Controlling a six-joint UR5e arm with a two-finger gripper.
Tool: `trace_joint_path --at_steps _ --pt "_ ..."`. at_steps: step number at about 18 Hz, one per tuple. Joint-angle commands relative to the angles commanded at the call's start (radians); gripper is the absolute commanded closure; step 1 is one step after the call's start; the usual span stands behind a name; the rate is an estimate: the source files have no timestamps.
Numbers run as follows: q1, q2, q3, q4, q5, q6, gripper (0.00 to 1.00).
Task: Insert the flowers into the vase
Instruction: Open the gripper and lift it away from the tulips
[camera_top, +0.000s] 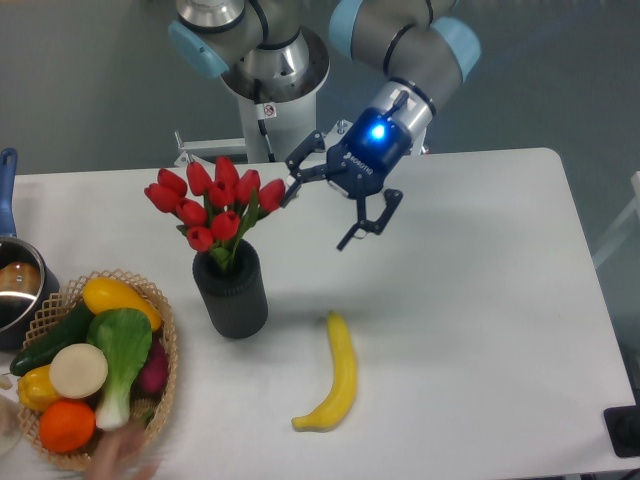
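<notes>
The red tulips (213, 205) stand with their stems inside the dark grey ribbed vase (232, 295), which stands upright left of the table's middle. The buds fan out above the vase's mouth. My gripper (320, 215) hangs tilted just right of the bunch, above the table. It is open and holds nothing. One fingertip (290, 194) is close to the rightmost bud; I cannot tell whether it touches. The other fingertip (347, 241) points down to the left.
A yellow banana (335, 375) lies in front of the vase to the right. A wicker basket (165, 330) of vegetables and fruit sits at the front left. A steel pot (18, 290) with a blue handle stands at the left edge.
</notes>
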Motion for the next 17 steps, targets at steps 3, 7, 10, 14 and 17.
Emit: trace_joint_path --at_steps 3,7,10,14,17 --pt "0.025 -0.027 0.072 0.008 0.081 -0.054 0.0" --pt "0.031 -0.13 0.196 0.012 0.334 -0.048 0.0" --pt "0.023 -0.187 0.276 0.009 0.524 -0.033 0.0" --pt "-0.001 -0.241 0.342 0.0 0.724 -0.03 0.0" --pt "-0.04 -0.282 0.403 -0.035 0.865 -0.03 0.0"
